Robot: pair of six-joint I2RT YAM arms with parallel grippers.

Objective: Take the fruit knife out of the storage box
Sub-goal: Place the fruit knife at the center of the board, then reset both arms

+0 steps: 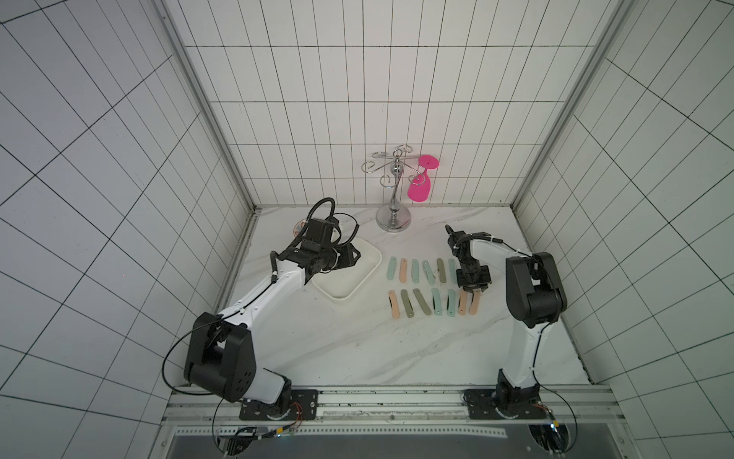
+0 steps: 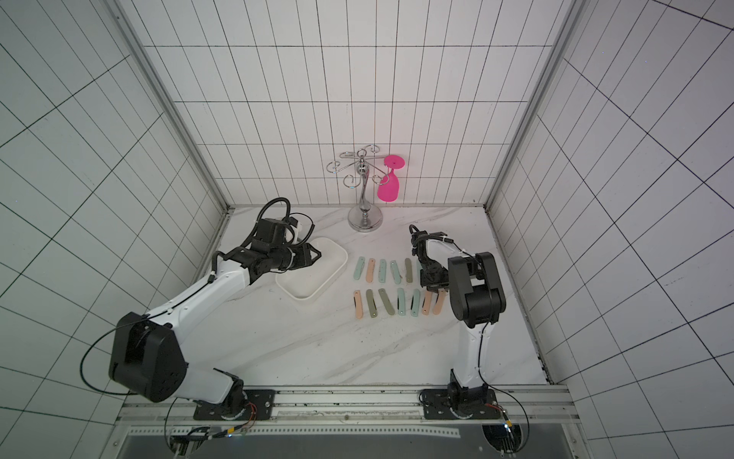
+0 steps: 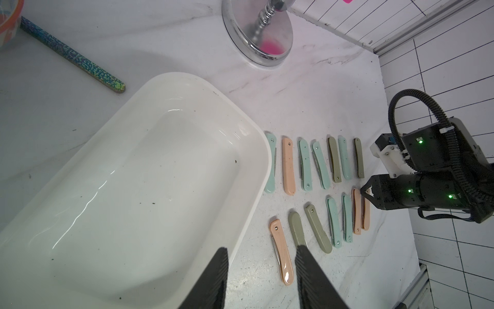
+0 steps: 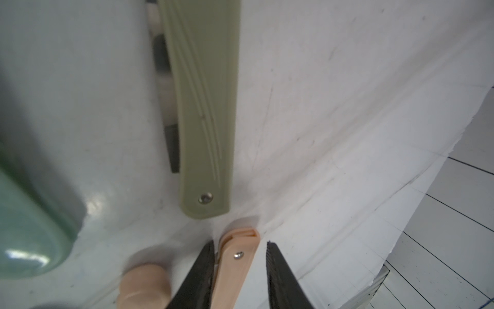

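Storage box (image 3: 149, 171) looks empty below the left gripper (image 3: 262, 248), whose jaws hang apart, holding nothing. Folded knives (image 3: 288, 166) line the table between the arms. Peach fruit knife (image 4: 232, 278) lies between the right gripper's (image 4: 239, 243) parted jaws, one finger touching it. It is probably light, stiff and slick, so pinch across mid-handle.

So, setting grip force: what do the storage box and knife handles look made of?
The storage box looks like glossy white plastic: reflections streak its floor. The olive knife handle seems matte plastic, with moulded lines and a metal rivet; the peach knife handle likewise.
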